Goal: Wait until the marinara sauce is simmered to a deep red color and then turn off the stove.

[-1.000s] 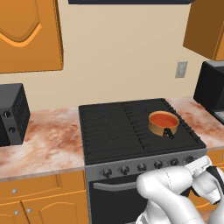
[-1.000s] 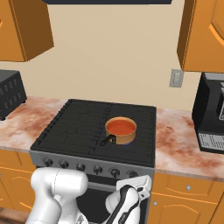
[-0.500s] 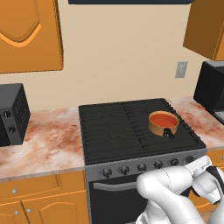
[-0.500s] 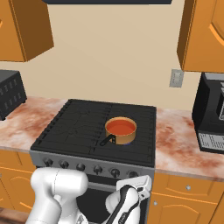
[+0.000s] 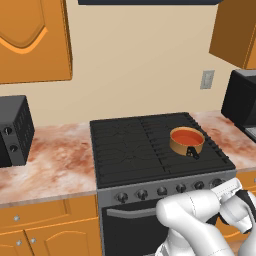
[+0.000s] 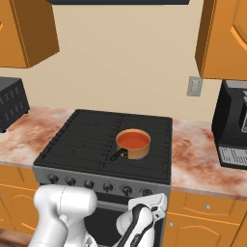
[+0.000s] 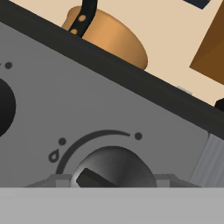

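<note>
One saucepan [image 5: 187, 141] holds orange-red marinara sauce [image 5: 186, 136] on the stove [image 5: 130, 150].

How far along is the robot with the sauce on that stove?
Done: the arm is already down at the stove front, with the hand camera looking straight at one knob near the panel's right end.
In hand: the marinara sauce in the saucepan looks orange-red, arguably not yet deep red, so it seems to be waiting.
Left: turning that knob off.
</note>
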You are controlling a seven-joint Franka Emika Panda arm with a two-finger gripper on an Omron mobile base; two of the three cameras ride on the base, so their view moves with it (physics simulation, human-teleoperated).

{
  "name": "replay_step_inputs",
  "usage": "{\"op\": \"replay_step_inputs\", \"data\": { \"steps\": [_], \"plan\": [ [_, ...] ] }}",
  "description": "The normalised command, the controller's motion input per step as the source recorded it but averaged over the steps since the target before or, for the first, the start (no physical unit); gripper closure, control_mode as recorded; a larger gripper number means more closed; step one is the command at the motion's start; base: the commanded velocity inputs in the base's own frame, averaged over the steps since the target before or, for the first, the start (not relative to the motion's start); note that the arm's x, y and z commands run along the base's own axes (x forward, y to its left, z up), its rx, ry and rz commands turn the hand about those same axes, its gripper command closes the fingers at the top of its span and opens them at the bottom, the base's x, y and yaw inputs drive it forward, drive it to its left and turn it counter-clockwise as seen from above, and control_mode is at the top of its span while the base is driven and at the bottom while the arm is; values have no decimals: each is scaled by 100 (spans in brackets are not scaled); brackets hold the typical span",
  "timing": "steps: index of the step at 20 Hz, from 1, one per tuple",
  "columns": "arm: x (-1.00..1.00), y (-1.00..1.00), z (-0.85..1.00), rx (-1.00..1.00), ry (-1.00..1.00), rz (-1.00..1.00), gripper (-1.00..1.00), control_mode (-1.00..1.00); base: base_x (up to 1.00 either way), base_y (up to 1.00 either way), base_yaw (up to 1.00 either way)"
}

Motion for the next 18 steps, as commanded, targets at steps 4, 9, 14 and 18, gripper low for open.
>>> {"op": "replay_step_inputs", "data": {
  "steps": [4, 9, 14, 18],
  "plan": [
    [0, 0, 0, 0, 0, 0, 100, -100, 0, 0, 0],
    [0, 0, 0, 0, 0, 0, 100, -100, 0, 0, 0],
    [0, 0, 0, 0, 0, 0, 100, -100, 0, 0, 0],
    [0, 0, 0, 0, 0, 0, 100, -100, 0, 0, 0]
  ]
}}
